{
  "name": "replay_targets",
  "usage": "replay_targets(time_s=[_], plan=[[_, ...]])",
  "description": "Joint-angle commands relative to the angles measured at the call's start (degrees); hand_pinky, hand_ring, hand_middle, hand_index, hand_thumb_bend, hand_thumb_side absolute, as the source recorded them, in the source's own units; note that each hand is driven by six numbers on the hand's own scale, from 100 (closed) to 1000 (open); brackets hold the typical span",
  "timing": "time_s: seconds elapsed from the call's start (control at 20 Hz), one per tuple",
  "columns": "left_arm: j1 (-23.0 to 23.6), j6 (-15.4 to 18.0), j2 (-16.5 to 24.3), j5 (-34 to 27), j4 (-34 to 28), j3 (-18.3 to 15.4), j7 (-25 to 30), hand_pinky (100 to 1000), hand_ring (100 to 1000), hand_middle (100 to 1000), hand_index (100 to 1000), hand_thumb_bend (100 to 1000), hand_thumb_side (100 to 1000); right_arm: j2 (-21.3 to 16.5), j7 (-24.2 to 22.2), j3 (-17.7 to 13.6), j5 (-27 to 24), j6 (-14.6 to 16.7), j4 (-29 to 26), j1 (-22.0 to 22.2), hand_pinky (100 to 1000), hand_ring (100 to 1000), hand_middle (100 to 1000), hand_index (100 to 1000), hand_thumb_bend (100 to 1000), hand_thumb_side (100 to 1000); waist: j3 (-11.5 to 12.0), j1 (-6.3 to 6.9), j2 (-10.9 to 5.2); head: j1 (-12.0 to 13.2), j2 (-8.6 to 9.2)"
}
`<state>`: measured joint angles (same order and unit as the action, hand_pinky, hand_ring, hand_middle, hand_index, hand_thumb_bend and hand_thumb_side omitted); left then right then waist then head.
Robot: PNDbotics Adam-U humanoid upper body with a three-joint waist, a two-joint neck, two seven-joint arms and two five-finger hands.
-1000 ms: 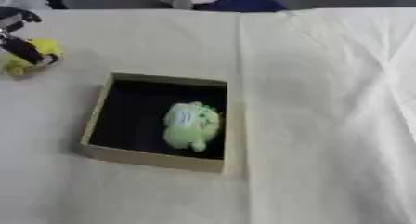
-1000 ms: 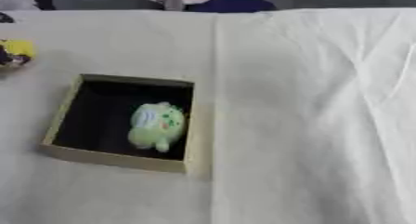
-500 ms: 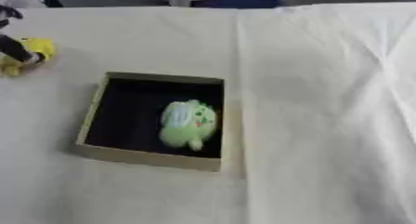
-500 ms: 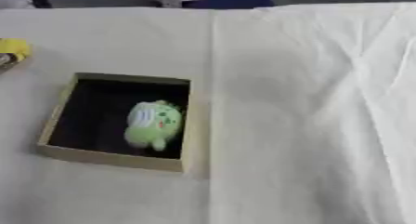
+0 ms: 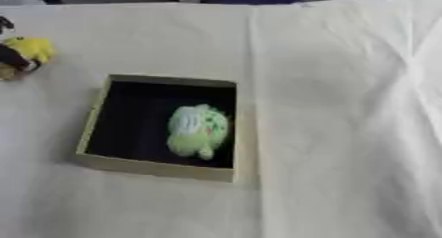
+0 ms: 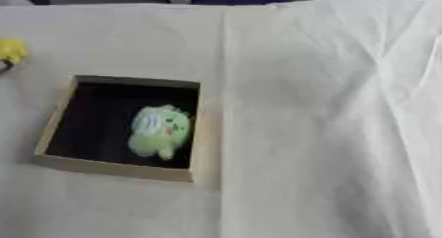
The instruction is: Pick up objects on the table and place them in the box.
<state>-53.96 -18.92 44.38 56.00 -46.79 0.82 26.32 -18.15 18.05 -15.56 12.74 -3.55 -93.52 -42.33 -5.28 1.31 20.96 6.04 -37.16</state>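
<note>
Left eye view: a small yellow soft toy (image 5: 30, 49) is seen at the ten o'clock edge, with dark fingers of the left hand (image 5: 12, 59) open at it. The shallow tan cardboard box with a black lining (image 5: 95, 123) lies toward four o'clock from that hand, already holding a pale green plush toy (image 5: 199, 129). The cream cloth-covered table (image 5: 345, 133) is creased. The right hand is not shown.
</note>
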Motion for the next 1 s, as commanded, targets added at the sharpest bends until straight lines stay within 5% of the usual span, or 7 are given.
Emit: replay_targets(time_s=[0.05, 0.7, 1.0], plan=[[-1.2, -0.8, 1.5, 0.7, 0.5, -0.6, 0.2, 812, 917, 874, 924, 472, 301, -2.1, 0.0, -0.6, -0.7, 0.3, -0.2, -1.0, 807, 941, 511, 779, 100, 890, -0.1, 0.03, -1.03, 0.4, 0.6], [-1.4, 0.2, 0.9, 0.2, 1.8, -0.7, 1.0, 561, 649, 584, 724, 329, 286, -2.4, 0.4, -1.0, -1.5, 0.6, 0.3, -0.7, 809, 943, 511, 780, 100, 882, -0.5, -0.15, -1.04, 0.5, 0.43], [-1.6, 0.5, 1.1, -0.2, 0.5, 0.0, 0.2, 505, 598, 536, 685, 316, 263, -2.0, 0.5, -1.2, -1.2, 0.6, -0.4, -0.1, 809, 943, 513, 781, 100, 883, -0.4, -0.09, -1.61, 0.1, -0.02]])
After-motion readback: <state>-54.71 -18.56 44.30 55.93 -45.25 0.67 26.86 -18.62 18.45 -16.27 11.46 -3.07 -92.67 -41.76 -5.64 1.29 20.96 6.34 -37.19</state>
